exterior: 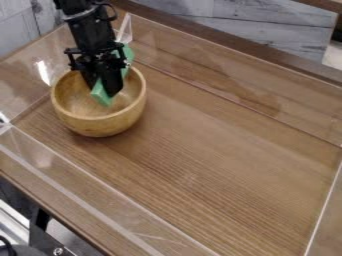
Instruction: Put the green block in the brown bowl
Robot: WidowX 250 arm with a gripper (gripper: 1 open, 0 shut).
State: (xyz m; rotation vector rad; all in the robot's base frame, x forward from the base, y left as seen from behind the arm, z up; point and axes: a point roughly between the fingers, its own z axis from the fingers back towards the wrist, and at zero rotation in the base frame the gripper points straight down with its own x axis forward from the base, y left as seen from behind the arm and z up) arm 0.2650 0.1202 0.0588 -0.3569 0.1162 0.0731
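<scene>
The brown bowl (96,112) sits at the left of the wooden table, round and light wood with a golden inside. My black gripper (102,88) hangs straight over the bowl's opening, shut on the green block (100,91). The block is tilted, its lower end poking out below the fingers just above the bowl's inside. Another strip of green shows beside the fingers on the right, near the bowl's far rim. The bowl's far rim is partly hidden behind the gripper.
A low clear wall (40,150) runs around the wooden table top. The table's dark front edge (80,225) lies at the lower left. A grey plank wall (254,20) stands behind the table.
</scene>
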